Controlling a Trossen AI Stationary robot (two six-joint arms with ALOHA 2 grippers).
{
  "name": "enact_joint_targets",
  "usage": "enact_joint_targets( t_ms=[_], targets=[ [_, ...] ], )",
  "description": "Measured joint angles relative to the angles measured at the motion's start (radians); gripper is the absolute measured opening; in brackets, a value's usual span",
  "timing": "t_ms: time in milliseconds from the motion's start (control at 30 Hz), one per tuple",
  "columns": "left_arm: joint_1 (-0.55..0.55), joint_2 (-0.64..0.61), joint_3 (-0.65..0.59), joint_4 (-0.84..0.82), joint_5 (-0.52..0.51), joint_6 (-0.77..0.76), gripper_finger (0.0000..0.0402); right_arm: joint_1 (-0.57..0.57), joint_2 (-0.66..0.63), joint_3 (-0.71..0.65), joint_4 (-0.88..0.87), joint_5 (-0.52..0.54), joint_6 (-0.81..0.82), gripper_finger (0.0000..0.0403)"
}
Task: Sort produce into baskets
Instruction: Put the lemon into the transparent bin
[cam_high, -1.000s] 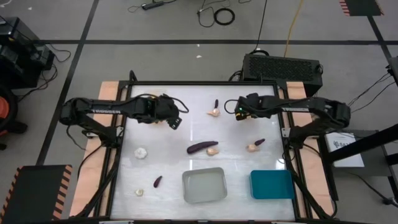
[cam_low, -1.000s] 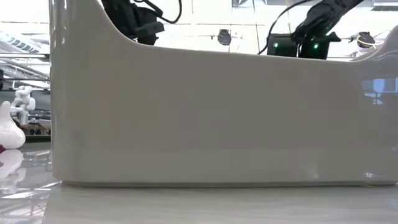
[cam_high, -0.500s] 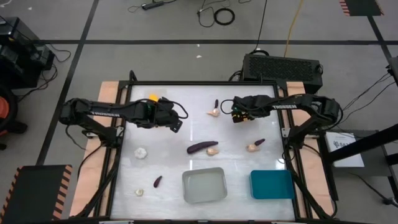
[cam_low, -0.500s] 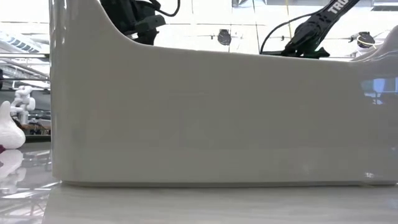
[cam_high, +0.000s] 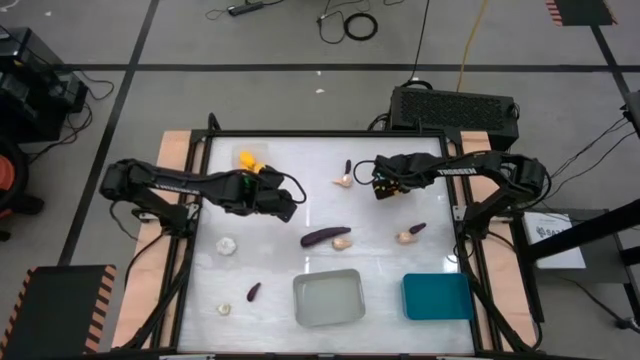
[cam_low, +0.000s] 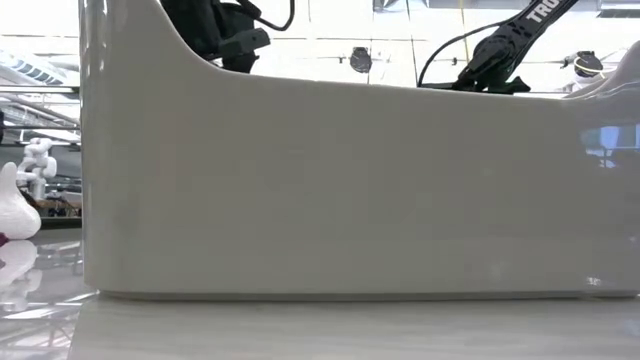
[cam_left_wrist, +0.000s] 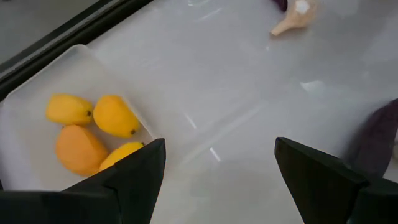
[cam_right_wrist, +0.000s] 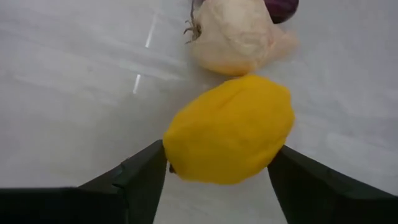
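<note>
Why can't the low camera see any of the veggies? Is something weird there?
Yes, a bit odd: the grey bin sits right in front of the low camera and blocks nearly its whole view. Only a garlic bulb peeks past one side. Otherwise nothing looks spilled or broken; the loose produce just lies scattered on the table.

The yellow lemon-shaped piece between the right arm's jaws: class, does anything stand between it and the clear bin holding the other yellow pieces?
Yes, a garlic bulb does. The yellow lemon-shaped piece sits in the right gripper; white tabletop separates it from the clear bin, with the cream garlic bulb lying on that line.
</note>
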Motion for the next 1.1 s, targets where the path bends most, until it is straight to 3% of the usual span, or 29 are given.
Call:
enact_joint_targets(
  t_ms=[233,433,700,1100],
  targets=[
    [-0.035,0.017,0.0,0.004,0.0,-0.073,0.0309,0.013,-0.009,0.002,-0.033,-0.071,-0.038,0.0204],
    [-0.085,0.023,0.0,0.113,-0.049,-0.113,0.0309,0.104,-0.073,0.001,-0.029,-0.182,-0.066,0.0206],
    [-0.103,0.083,-0.002,0.277,-0.099,-0.111,0.0309,0.263,-0.226,0.001,0.035,-0.215,-0.056,0.0207],
    [-0.079,0.135,0.003,0.732,-0.016,-0.128,0.0309,0.468,-0.339,0.001,0.254,-0.292,-0.073,0.0208]
  ],
)
